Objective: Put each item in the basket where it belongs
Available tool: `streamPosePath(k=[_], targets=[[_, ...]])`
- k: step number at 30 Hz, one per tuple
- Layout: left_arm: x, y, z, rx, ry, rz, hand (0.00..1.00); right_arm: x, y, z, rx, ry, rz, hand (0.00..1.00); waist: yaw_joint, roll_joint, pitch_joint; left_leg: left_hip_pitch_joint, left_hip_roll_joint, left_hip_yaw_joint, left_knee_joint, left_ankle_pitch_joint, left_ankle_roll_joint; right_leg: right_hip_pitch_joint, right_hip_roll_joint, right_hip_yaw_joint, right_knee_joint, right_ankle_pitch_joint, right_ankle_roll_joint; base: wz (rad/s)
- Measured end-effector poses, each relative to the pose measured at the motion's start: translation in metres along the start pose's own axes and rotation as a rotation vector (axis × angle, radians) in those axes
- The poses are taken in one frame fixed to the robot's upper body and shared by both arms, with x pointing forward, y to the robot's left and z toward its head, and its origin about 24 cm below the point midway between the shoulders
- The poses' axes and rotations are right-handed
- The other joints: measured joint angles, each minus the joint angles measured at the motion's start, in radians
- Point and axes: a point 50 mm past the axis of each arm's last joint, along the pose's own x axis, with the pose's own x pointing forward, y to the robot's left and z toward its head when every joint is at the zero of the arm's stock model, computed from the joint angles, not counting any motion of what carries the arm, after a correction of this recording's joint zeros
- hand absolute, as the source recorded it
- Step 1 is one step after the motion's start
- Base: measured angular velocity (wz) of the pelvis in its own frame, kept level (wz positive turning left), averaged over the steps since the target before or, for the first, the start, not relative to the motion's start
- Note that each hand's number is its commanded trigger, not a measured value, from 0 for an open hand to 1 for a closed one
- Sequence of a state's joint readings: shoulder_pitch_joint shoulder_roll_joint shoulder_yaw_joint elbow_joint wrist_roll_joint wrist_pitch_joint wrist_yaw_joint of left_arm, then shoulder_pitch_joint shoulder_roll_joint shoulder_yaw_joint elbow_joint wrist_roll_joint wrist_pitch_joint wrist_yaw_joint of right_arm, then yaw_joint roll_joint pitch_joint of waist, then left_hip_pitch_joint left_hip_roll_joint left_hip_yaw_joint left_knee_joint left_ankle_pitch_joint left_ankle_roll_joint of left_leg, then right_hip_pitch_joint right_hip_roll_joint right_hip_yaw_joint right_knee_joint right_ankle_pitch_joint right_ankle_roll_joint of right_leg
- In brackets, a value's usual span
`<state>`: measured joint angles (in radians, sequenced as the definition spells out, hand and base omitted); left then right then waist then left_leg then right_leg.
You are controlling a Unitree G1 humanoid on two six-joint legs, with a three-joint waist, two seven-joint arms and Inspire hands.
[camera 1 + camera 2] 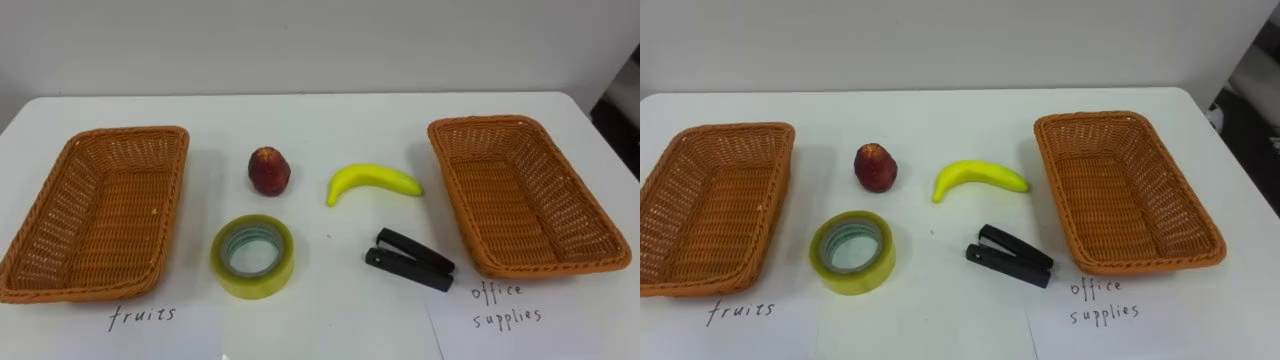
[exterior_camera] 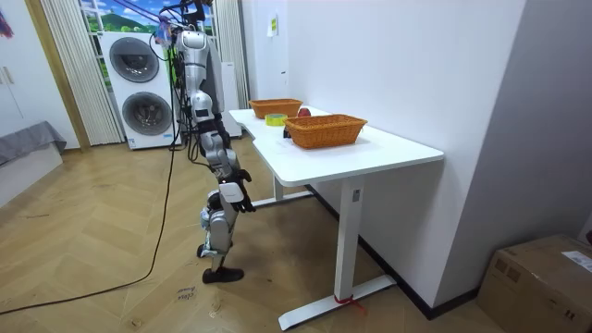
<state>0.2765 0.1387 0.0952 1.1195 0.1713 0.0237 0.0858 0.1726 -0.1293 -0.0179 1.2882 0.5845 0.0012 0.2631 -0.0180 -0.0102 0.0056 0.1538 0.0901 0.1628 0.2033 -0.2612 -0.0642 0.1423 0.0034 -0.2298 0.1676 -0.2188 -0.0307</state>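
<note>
A white table (image 1: 320, 115) lies in front of me, seen from above. On my left sits a long brown wicker basket (image 1: 100, 225), empty, with a handwritten paper label for fruit below it. On my right sits a matching brown wicker basket (image 1: 520, 200), also empty, labelled for office supplies.

Four things lie between them, all apart from one another. A small round red fruit (image 1: 269, 170) stands towards the left basket, and a curved yellow banana (image 1: 372, 180) is beside it towards the right. In front of those, a fat roll of yellowish clear tape (image 1: 250, 286) lies flat, and a black stapler (image 1: 410, 262) lies at a slant close to the right basket.

Nothing is sorted yet. In the room view the robot stands at the table's long edge with its right hand (image 2: 233, 196) hanging low beside its leg. That hand is open.

I judge the first reach is the step in hand. I would take the stapler with the right hand, gripping across its narrow body, since it lies nearest its basket. The round fruit may roll, so I would close on it from above.
</note>
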Motion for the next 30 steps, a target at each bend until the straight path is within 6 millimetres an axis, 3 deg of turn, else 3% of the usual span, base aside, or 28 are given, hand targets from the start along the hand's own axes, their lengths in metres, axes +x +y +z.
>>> streamPosePath(k=[18, 30], targets=[[-0.001, -0.002, -0.005, 0.076, 0.007, 0.007, 0.00, 0.000, -0.001, 0.001, -0.018, -0.012, 0.000, 0.00, -0.003, 0.001, -0.0003, 0.000, 0.000, 0.000, 0.001, 0.000, 0.000, 0.000, 0.001, 0.004, -0.001, 0.000, 0.000, 0.00], [-0.001, 0.001, -0.004, 0.096, 0.012, 0.022, 0.00, -0.005, -0.013, -0.007, 0.084, -0.017, -0.043, 0.00, -0.006, 0.003, -0.0018, -0.003, -0.001, 0.003, 0.000, 0.000, 0.000, -0.003, 0.001, 0.010, 0.001, -0.001, 0.002, 0.00]])
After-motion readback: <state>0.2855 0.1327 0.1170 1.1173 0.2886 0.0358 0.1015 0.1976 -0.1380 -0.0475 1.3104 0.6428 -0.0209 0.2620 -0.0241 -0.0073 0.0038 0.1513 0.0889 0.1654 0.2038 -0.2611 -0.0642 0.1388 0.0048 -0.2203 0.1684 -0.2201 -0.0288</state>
